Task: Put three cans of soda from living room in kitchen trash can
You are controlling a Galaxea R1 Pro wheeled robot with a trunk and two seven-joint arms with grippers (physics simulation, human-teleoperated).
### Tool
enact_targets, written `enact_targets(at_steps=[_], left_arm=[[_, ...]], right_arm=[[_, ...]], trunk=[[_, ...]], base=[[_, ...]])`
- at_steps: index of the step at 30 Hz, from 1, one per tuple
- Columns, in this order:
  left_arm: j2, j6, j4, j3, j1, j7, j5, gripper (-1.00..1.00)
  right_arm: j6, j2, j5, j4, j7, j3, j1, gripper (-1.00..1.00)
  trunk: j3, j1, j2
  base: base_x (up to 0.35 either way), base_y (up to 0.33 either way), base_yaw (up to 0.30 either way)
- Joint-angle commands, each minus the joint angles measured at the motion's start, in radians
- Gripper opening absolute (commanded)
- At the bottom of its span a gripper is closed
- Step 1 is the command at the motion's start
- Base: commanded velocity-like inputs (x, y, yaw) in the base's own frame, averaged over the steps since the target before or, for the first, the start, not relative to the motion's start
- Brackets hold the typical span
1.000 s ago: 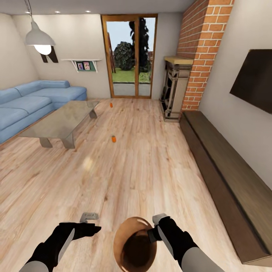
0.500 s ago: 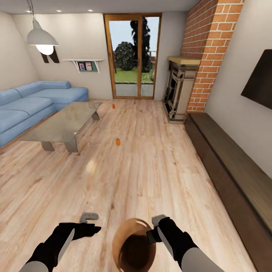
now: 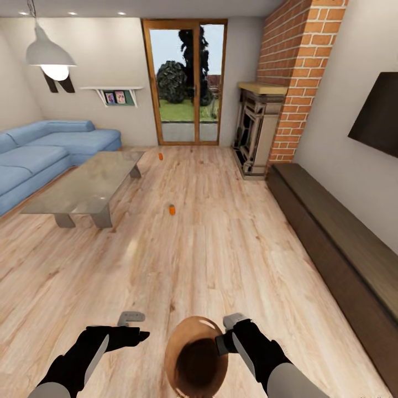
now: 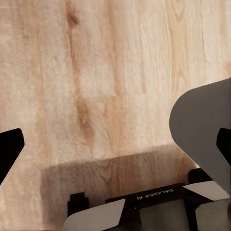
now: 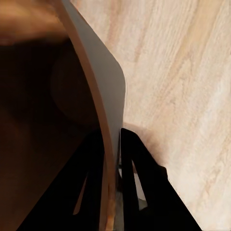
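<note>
While the living room is seen from the head view, the bin [image 3: 196, 359] is held low in front of the robot by the right gripper [image 3: 228, 333], whose jaws are pinched on its rim. The left gripper [image 3: 130, 325] hangs over bare floor [image 3: 221, 260] beside the bin, its jaws spread and holding nothing. Two cans are seen on the floor: one can [image 3: 172, 209] stands near the glass table [image 3: 88, 185], and a far can [image 3: 160, 156] lies near the glass doors [image 3: 185, 83]. A blue sofa [image 3: 38, 157] is placed behind the table, and a brick fireplace [image 3: 260, 130] stands by the right wall.

From the left wrist view, wooden floor [image 4: 106, 77] is seen between the spread jaws, with the grey outside of the bin [image 4: 204, 130] at one edge.

From the right wrist view, the bin wall [image 5: 103, 96] is seen clamped between the two dark fingers [image 5: 139, 183], with the dark inside of the bin [image 5: 38, 144] on one side and floor [image 5: 187, 86] on the other.
</note>
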Motion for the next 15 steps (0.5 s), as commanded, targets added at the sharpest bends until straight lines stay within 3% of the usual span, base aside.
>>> enact_targets(at_steps=[1,15], left_arm=[[0.000,0.000,0.000,0.000,0.000,-0.001,0.000,1.00],[-0.001,0.003,0.019,-0.002,-0.001,-0.003,-0.005,1.00]], right_arm=[[-0.009,0.000,-0.016,0.006,0.004,0.001,0.001,-1.00],[-0.047,-0.003,-0.016,0.029,0.005,-0.001,0.005,-1.00]], trunk=[[0.000,0.000,0.000],[0.000,0.000,0.000]], base=[[0.002,0.350,-0.023],[0.000,0.350,-0.005]])
